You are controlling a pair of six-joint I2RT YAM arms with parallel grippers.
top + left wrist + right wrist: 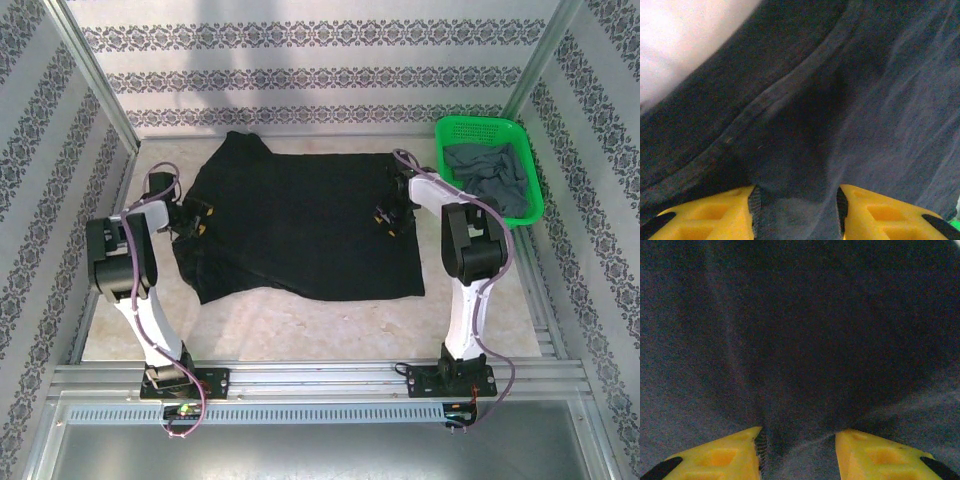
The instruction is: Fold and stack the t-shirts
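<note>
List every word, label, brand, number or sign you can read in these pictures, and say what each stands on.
None can be read. The black t-shirt, the grey t-shirt and the green basket that holds it carry no legible text. The patterned walls show ornament, not writing.

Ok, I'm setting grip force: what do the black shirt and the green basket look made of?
Black shirt: soft matte knit cloth, probably cotton; it creases and shows a stitched seam. Basket: rigid green plastic, it seems; its open mesh walls hold shape.
</note>
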